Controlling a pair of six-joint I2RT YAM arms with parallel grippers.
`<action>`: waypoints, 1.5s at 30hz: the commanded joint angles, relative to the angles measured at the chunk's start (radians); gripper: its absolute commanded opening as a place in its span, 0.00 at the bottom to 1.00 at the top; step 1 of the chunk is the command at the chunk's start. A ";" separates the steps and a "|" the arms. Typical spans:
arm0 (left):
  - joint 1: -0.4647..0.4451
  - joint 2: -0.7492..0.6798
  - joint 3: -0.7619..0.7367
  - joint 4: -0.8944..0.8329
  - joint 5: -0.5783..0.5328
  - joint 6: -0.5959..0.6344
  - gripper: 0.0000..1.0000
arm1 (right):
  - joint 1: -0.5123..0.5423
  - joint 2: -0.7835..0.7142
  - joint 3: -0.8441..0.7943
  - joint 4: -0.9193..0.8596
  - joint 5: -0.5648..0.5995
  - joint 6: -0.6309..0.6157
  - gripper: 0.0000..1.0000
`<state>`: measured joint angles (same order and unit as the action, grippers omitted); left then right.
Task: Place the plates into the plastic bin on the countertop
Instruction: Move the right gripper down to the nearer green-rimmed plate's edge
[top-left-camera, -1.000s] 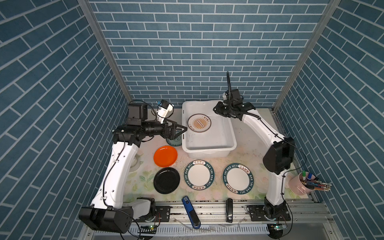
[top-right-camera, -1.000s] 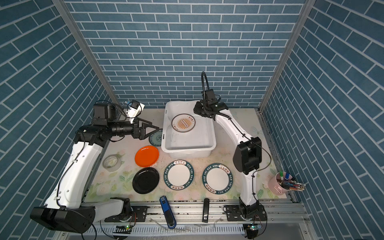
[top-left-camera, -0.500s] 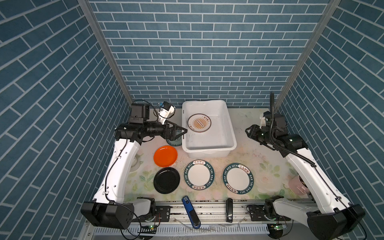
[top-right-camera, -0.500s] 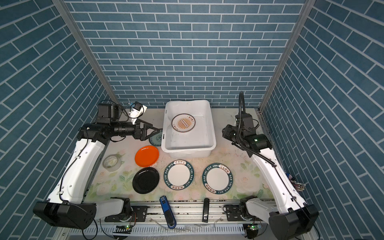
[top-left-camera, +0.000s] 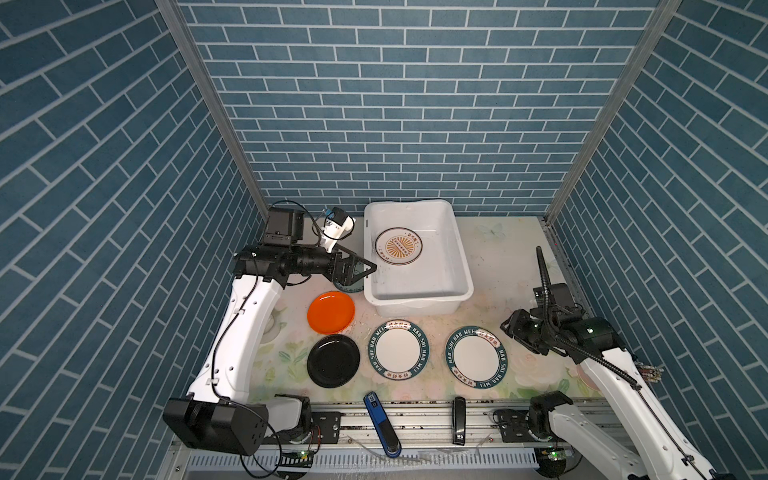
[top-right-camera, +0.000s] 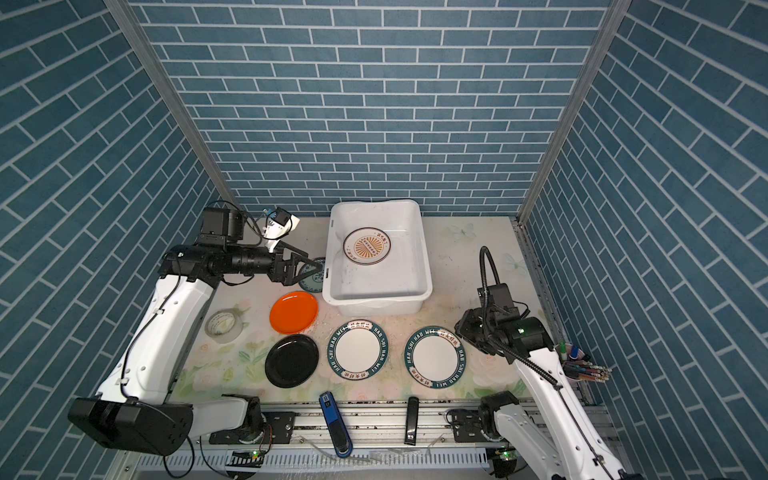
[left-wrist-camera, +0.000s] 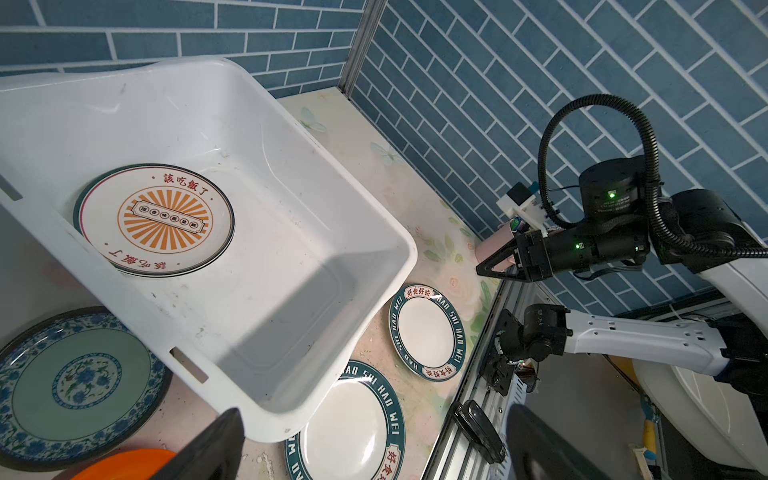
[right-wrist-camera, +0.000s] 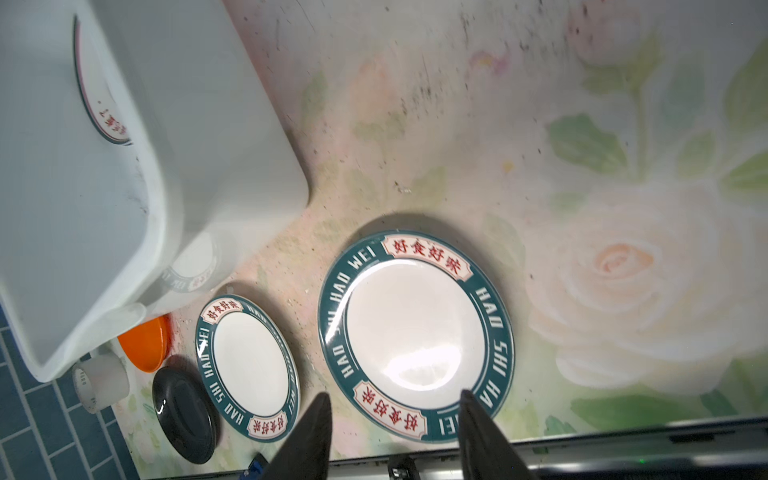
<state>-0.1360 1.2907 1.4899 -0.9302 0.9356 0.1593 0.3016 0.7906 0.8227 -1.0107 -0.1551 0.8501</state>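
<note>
Tape: a whitish translucent tape roll (top-right-camera: 224, 327) lies at the left edge of the pale cream floral countertop (top-left-camera: 498, 257).
Left claw: the black left gripper (top-left-camera: 366, 269) hangs above the small teal patterned plate (left-wrist-camera: 79, 380) beside the bin's left wall. Its jaws are spread wide and grip nothing.
Left column: the round orange plate (top-left-camera: 331, 312) and the round black plate (top-left-camera: 333, 360) lie flat on the counter.
Bin: the large white plastic bin (top-left-camera: 417, 306) stands at the back middle. The white sunburst plates (left-wrist-camera: 166, 218) lie stacked on its floor.
Front row: the left teal-lettered white plate (top-left-camera: 398, 350) and the right teal-lettered white plate (top-left-camera: 476, 356) lie side by side.
Right claw: the black right gripper (right-wrist-camera: 393, 397) hovers by the right plate's far-right rim. Its jaws are partly apart and empty.
</note>
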 joint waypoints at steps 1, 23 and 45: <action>-0.010 -0.002 0.001 -0.030 0.012 0.024 1.00 | -0.002 -0.065 -0.035 -0.113 -0.029 0.092 0.52; -0.030 -0.005 -0.031 0.029 0.025 -0.004 0.99 | -0.004 -0.062 -0.320 -0.073 -0.196 0.143 0.57; -0.030 -0.007 -0.035 0.041 0.022 -0.012 1.00 | -0.009 0.094 -0.386 0.126 -0.109 0.131 0.55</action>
<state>-0.1623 1.2903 1.4590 -0.8993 0.9443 0.1463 0.2985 0.8783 0.4454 -0.9165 -0.2844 0.9642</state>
